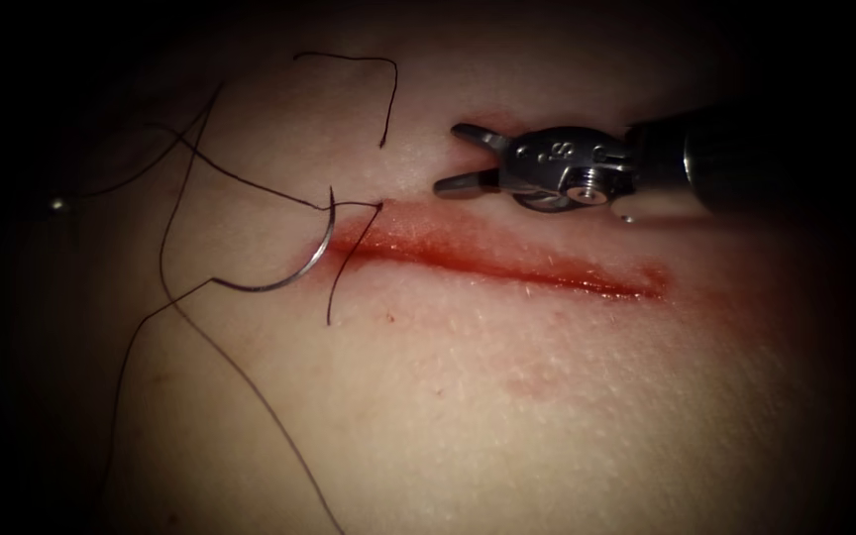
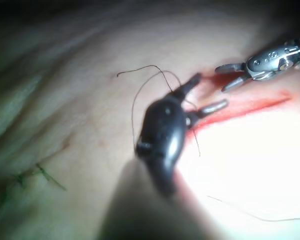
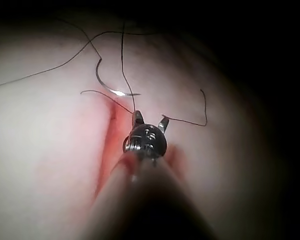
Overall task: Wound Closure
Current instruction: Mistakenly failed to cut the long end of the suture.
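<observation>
The curved needle (image 1: 294, 277) lies free on the tissue (image 1: 507, 416) at the left end of the cut (image 1: 507, 260), held by neither tool; I cannot tell whether its tip is in the tissue. Dark thread (image 1: 165, 258) trails from it in loops to the left. Two short thread tails (image 1: 334, 282) come out at the cut's left end. My right tool (image 1: 448, 159) hovers just above the cut, jaws open and empty. In the left wrist view my left tool (image 2: 207, 92) stands open over the cut's end, holding nothing, with the right tool (image 2: 221, 79) close beyond it. The right wrist view shows the needle (image 3: 107, 89) beyond the open right jaws (image 3: 151, 117).
Red fluid (image 1: 587, 282) lines the cut along its length. Long thread strands (image 1: 250, 396) run across the tissue on the left, down to the lower edge. An older stitched line with green thread (image 2: 45, 175) is in the left wrist view.
</observation>
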Tool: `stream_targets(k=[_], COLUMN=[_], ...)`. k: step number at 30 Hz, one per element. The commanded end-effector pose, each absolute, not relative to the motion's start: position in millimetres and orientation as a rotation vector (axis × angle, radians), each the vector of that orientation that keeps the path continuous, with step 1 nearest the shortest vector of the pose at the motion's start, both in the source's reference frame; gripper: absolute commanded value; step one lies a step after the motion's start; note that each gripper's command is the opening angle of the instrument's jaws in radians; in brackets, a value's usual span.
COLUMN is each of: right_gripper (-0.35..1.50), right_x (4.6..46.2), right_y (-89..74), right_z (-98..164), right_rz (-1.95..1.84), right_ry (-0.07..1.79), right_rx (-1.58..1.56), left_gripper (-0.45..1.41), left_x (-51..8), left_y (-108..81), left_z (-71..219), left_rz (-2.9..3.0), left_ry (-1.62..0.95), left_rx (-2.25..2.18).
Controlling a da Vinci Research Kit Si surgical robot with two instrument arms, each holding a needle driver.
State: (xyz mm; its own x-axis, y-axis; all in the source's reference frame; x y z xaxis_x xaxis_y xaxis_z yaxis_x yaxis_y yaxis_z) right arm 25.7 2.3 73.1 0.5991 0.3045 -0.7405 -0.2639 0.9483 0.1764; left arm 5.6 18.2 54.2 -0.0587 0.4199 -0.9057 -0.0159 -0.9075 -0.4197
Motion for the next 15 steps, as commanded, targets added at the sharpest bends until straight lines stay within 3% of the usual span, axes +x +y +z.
stream_targets(k=[1,15], right_gripper=[1.48,1.48], right_x=[26.3,27.3], right_y=[2.2,1.6], right_z=[72,72], right_rz=[0.333,0.338], right_ry=[0.881,0.958], right_rx=[0.056,0.086], left_gripper=[0.59,0.61], left_x=[4.6,-9.7], left_y=[17.9,15.1], left_z=[55,59], left_rz=[2.114,2.183], left_ry=[-0.455,-0.579], left_rx=[-1.854,-1.982])
